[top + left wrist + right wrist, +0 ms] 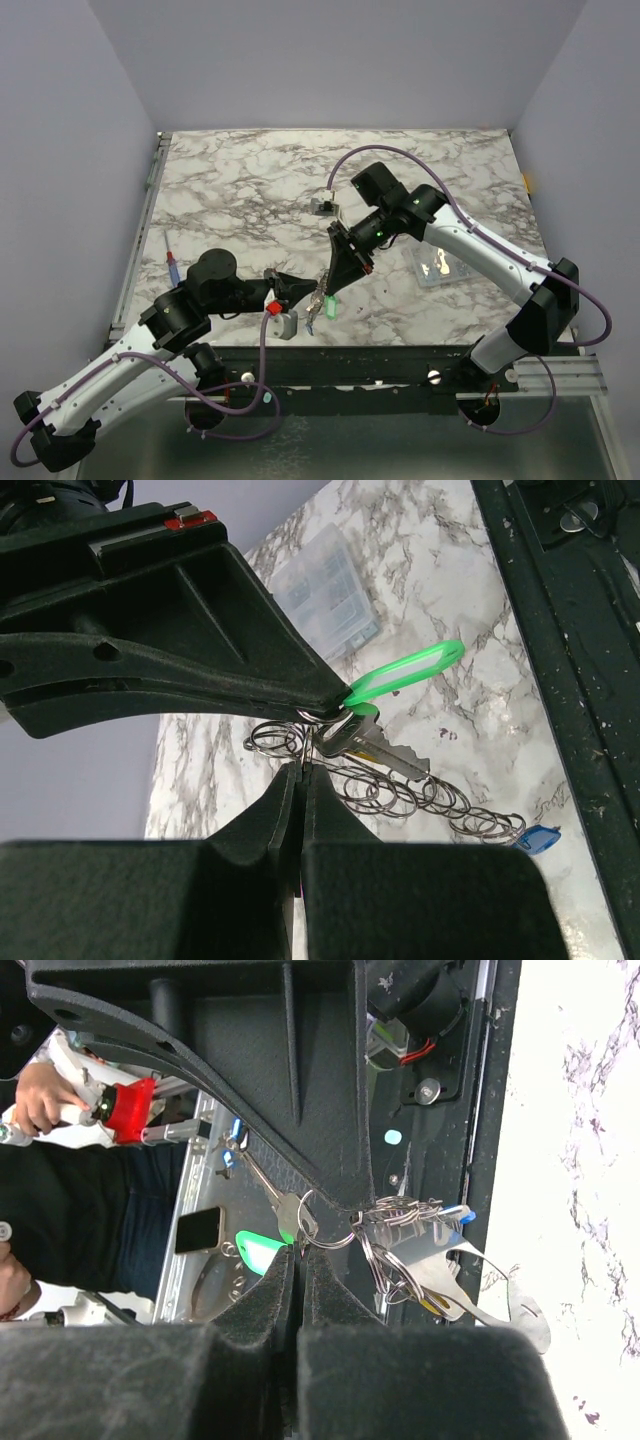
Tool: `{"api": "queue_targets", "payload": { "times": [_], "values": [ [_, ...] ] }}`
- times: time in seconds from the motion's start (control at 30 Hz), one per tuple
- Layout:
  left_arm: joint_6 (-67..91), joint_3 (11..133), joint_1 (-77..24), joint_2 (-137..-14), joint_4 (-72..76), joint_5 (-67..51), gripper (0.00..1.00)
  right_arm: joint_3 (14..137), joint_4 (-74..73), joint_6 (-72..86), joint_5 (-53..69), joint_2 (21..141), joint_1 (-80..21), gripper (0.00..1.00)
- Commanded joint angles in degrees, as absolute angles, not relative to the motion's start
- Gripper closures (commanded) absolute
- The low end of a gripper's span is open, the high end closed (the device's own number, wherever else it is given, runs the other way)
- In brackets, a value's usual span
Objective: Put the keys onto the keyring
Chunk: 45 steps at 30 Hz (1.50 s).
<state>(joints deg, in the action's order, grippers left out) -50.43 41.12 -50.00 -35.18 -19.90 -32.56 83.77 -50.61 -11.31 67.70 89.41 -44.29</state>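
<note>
Both grippers meet above the table's near edge. My left gripper [298, 294] [303, 763] is shut on a thin wire ring of the keyring [420, 795], whose chain of silvery rings trails to the right. My right gripper [328, 288] [298, 1252] is shut on the green key [372, 742], a silver key with a green plastic tag [405, 670] [252, 1256]. The key's hole sits on a ring [335, 1240]. A blue key head [537, 838] lies at the chain's end. The ring cluster [400, 1225] hangs with a flat metal piece [480, 1285] and a yellow bit [436, 1305].
A clear plastic box [437, 265] [325, 590] lies right of the grippers. A red-and-blue pen [172, 262] lies at the left edge. A small grey object [322, 205] sits further back. The black frame rail [400, 360] runs along the near edge.
</note>
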Motion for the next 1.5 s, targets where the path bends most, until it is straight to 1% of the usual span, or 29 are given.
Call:
{"api": "queue_targets", "payload": {
  "times": [0.0,0.5,0.63,1.0,1.2,1.47],
  "values": [
    [-52.03,41.33,-50.21,-34.80,-19.50,-34.89,1.00,83.91,-49.53,-9.67,67.76,89.78,-44.68,0.99],
    [-56.44,40.42,-51.47,-34.33,-19.64,-33.07,1.00,83.65,-47.42,-6.46,70.14,88.49,-44.72,0.99],
    [-57.87,39.88,-51.90,-33.84,-19.77,-32.60,1.00,82.99,-44.86,-3.76,69.89,87.69,-44.67,1.00],
    [-60.41,39.49,-52.61,-32.80,-19.78,-32.60,1.00,82.20,-44.00,-1.73,69.63,88.86,-44.75,0.99],
    [-60.47,39.55,-52.95,-32.36,-19.77,-33.02,1.00,82.48,-43.83,-0.18,66.19,89.26,-44.59,0.99],
    [-61.06,39.72,-53.00,-32.08,-19.69,-32.73,1.00,82.83,-47.34,-0.90,62.36,90.36,-44.56,0.99]
  ]
}}
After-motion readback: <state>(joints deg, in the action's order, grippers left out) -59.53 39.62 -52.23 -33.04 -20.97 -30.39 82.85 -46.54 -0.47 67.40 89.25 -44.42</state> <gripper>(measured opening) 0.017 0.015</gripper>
